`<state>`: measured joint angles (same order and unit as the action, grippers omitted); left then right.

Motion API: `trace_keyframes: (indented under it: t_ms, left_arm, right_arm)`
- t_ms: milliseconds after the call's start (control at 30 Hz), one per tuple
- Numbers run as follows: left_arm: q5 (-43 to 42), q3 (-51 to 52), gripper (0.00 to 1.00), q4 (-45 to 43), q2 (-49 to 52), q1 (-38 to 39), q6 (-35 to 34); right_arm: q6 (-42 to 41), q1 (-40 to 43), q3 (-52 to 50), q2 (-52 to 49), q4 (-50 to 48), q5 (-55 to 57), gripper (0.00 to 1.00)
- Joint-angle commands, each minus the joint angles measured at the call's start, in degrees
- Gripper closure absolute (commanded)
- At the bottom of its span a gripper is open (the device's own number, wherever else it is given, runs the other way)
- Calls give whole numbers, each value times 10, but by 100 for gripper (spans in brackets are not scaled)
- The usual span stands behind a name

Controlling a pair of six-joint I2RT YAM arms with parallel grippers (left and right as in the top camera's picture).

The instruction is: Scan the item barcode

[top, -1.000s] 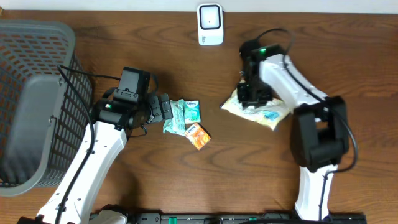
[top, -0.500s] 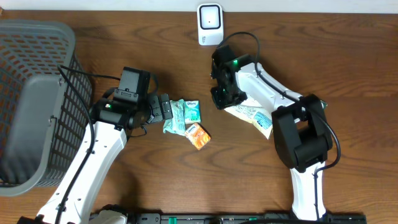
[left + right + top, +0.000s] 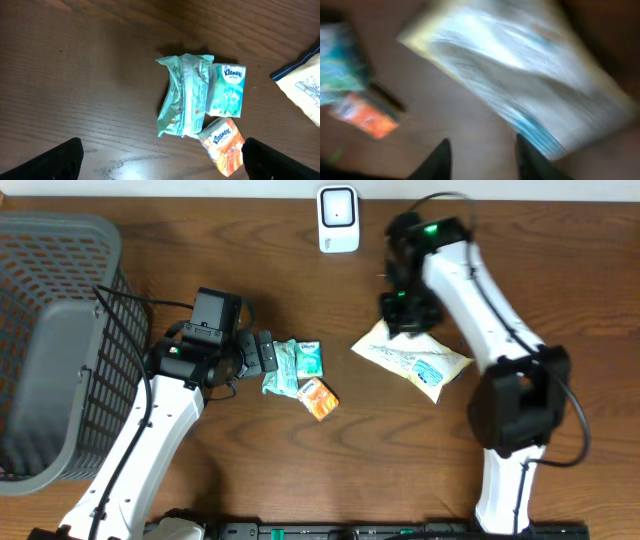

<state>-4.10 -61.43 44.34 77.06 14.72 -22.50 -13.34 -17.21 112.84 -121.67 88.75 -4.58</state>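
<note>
Presently, right hand (image 3: 400, 320) is hovering at far corner of pouch (image 3: 420, 362), grip unclear; pinching just that corner could be inviting a slip. Left hand (image 3: 266, 353): released.

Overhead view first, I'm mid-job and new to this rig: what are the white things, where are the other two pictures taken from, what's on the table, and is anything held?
The white things are robots seen from above: a left arm and a right arm, each ending in a two-finger gripper. The other two pictures come from cameras on their wrists.

On the wooden table lie a green plastic pack, a teal Kleenex pack, an orange Kleenex pack and a pale pouch. A grey basket stands at the left and a white barcode scanner at the far edge.

The left gripper is wide open beside the packs, holding nothing. The right gripper hangs over the pouch's corner. Its picture is blurred, but its fingers stand apart, empty.
</note>
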Motion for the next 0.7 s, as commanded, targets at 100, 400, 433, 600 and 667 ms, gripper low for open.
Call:
trace_keyframes:
  t_ms: [100, 400, 433, 600, 667]
  left_arm:
    - [9, -6, 0, 0, 1, -3, 3]
    - [9, -6, 0, 0, 1, -3, 3]
    - [9, -6, 0, 0, 1, -3, 3]
    - [9, -6, 0, 0, 1, -3, 3]
    - [9, -6, 0, 0, 1, -3, 3]
  right_arm:
    - [-91, 59, -44, 11, 65, 167, 56]
    - [-99, 104, -146, 10, 42, 167, 56]
    - [-99, 105, -153, 10, 37, 167, 55]
    - [-100, 100, -169, 10, 7, 153, 54]
    - [-99, 94, -177, 10, -25, 134, 52]
